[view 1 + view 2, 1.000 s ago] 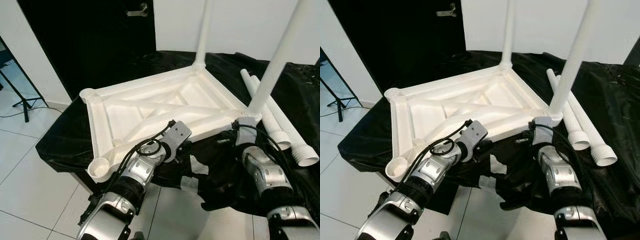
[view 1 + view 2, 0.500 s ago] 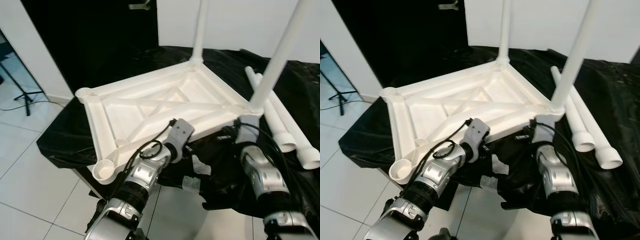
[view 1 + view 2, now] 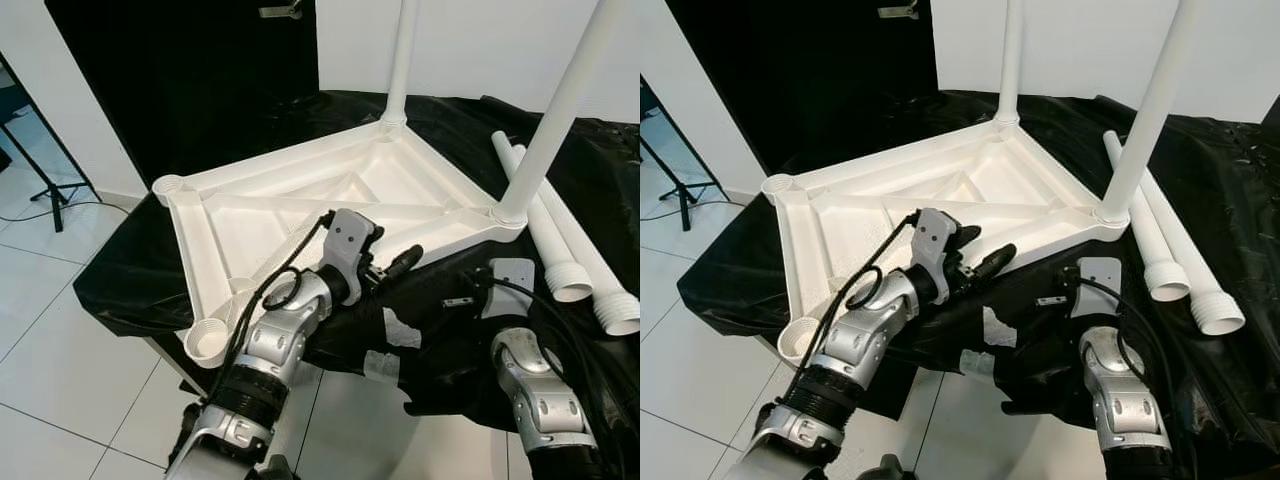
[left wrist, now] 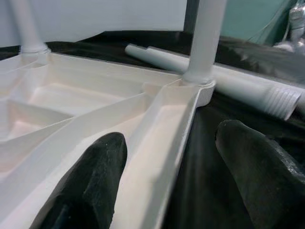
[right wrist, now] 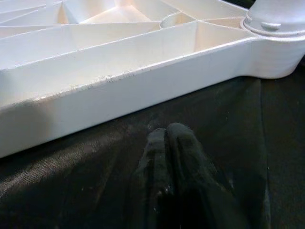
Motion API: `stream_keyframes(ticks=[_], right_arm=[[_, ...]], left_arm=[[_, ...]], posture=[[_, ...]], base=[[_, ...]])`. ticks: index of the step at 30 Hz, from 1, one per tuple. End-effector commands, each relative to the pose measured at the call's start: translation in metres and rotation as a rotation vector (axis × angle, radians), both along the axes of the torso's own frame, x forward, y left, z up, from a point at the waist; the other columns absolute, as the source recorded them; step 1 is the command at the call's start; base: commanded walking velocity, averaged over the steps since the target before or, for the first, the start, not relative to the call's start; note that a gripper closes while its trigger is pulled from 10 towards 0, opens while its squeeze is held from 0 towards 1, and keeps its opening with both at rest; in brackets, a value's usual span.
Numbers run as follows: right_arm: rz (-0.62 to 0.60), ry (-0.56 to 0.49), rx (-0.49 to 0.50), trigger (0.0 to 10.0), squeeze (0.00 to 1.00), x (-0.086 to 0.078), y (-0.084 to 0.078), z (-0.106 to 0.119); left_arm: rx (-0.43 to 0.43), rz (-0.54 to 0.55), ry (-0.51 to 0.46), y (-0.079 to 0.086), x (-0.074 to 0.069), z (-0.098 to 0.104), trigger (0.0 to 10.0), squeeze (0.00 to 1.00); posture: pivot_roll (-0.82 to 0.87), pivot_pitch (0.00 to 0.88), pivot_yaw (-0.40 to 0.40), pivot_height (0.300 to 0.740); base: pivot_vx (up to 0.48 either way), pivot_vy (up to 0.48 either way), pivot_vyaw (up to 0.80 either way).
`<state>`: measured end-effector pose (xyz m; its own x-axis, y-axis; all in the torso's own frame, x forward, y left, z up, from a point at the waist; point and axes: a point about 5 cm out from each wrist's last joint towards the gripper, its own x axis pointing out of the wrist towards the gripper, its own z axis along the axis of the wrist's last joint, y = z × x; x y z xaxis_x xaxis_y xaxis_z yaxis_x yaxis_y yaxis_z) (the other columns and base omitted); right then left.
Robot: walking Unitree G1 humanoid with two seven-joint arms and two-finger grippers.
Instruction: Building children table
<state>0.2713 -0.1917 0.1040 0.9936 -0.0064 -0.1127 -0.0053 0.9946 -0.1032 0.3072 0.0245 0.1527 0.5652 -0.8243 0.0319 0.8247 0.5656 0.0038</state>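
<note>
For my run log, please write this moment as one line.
stage: two legs on, two loose | left gripper: open, astride tabletop edge | right gripper: shut, off tabletop | loose legs: on cloth

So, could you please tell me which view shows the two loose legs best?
The left eye view: both loose legs lie in full on the black cloth beside the tabletop. The right eye view matches it. The left wrist view shows them partly, behind a fitted leg.

Both upright legs [image 3: 565, 110] of the tabletop [image 3: 300, 215] run past the top edge.
</note>
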Motion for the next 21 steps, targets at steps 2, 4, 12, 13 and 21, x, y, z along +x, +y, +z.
stream_keyframes(ticks=[2,4,12,13,21], right_arm=[[0.000,0.006,0.008,10.0,0.00,-0.002,0.006,0.001],[0.000,0.006,0.008,10.0,0.00,-0.002,0.006,0.001],[0.018,-0.012,0.025,10.0,0.00,-0.003,0.018,0.009],[0.019,-0.013,0.026,10.0,0.00,-0.003,0.019,0.010],[0.019,-0.013,0.030,10.0,0.00,-0.003,0.021,0.011]], left_arm=[[0.151,-0.066,0.034,0.010,0.003,-0.018,10.0,0.00],[0.151,-0.066,0.034,0.010,0.003,-0.018,10.0,0.00],[0.312,0.258,0.101,0.037,0.033,-0.033,10.0,0.00],[0.310,0.269,0.101,0.036,0.033,-0.033,10.0,0.00],[0.273,0.328,0.113,0.036,0.036,-0.029,10.0,0.00]], posture=[[0.13,0.000,0.039,0.740],[0.13,0.000,0.039,0.740],[0.14,0.000,0.034,0.740],[0.14,0.000,0.034,0.740],[0.14,0.000,0.034,0.740]], base=[[0.000,0.000,0.00],[0.000,0.000,0.00],[0.000,0.000,0.00],[0.000,0.000,0.00],[0.000,0.000,0.00]])
